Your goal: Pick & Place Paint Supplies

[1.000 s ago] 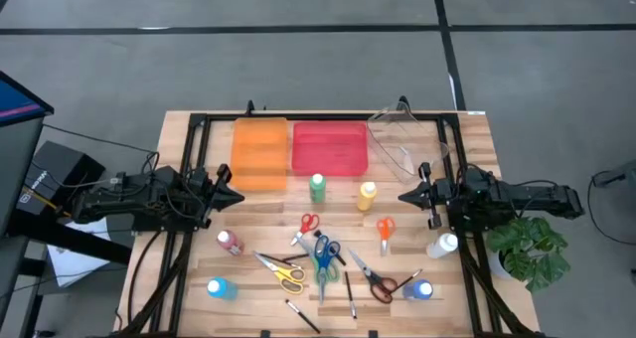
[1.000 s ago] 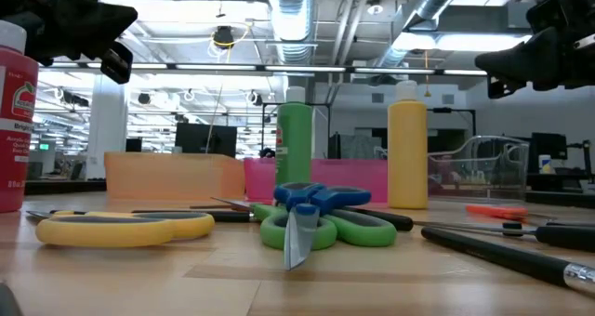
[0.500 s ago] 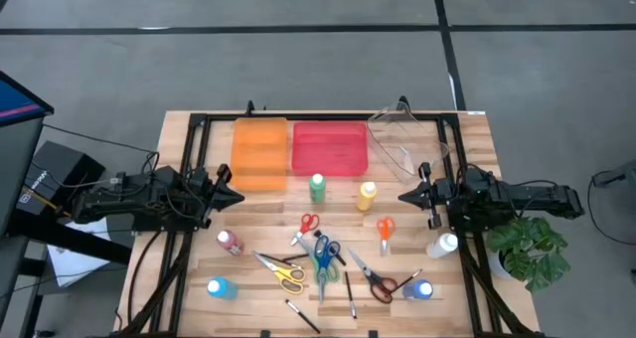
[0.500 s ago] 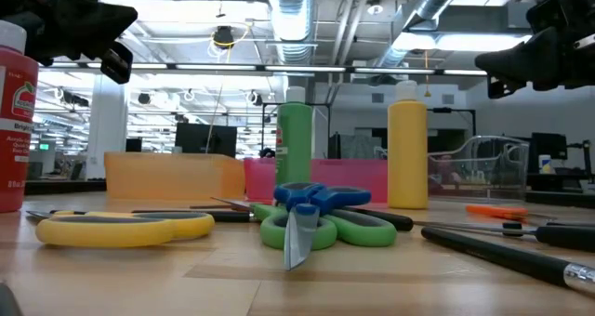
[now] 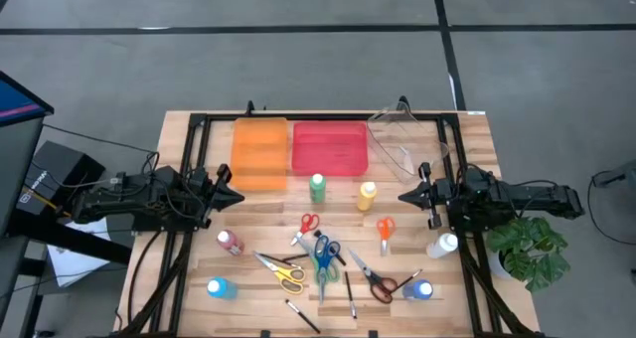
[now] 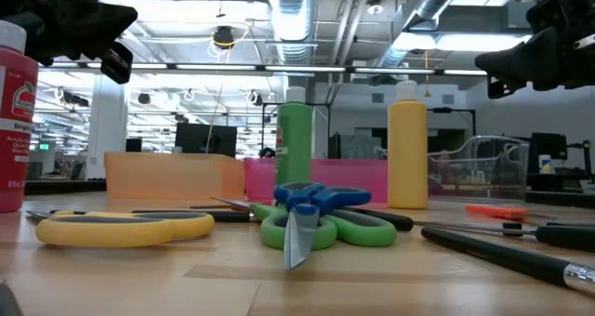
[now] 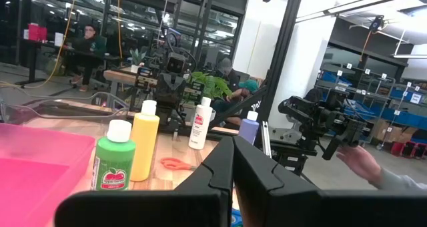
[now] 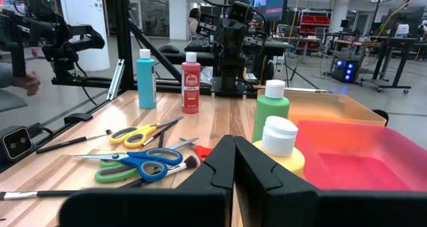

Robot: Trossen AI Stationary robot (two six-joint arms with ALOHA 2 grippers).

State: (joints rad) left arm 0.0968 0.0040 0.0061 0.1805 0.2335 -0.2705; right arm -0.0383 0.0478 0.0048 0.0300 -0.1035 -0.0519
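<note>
a: so, how will these paint things feel to pick up?

b: the green paint bottle point(image 5: 317, 187) and the yellow paint bottle point(image 5: 368, 195) stand up near the middle of the counter point(image 5: 467, 129), just in front of the pink bin point(image 5: 329, 147). i think they are light and a bit squishy, with smooth sides. best to hold one around its middle, below the white cap.

a: and the scissors?

b: the blue and green scissors point(image 5: 322, 256) lie flat near the middle, with the yellow scissors point(image 5: 282, 269) just beside them. they are hard and thin. i would grab them where the blades cross, not by the loops.

a: the brushes?

b: a thin dark brush point(image 5: 350, 294) lies near the front edge. it is very light and may roll. pinch it across the handle.

a: what are the arms doing?

b: the left end effector point(image 5: 231, 194) hangs at the left side with its fingers together, holding nothing. the right end effector point(image 5: 407, 196) hangs at the right side, fingers together too, and empty. the white paint bottle point(image 5: 443, 245) stands close by the right arm.

a: any words to read?

b: the red paint bottle point(image 6: 16, 121) has a label with white letters, and i can just make out "bri". the green bottle's label has a red apple picture on it. the rest is too small to read.
</note>
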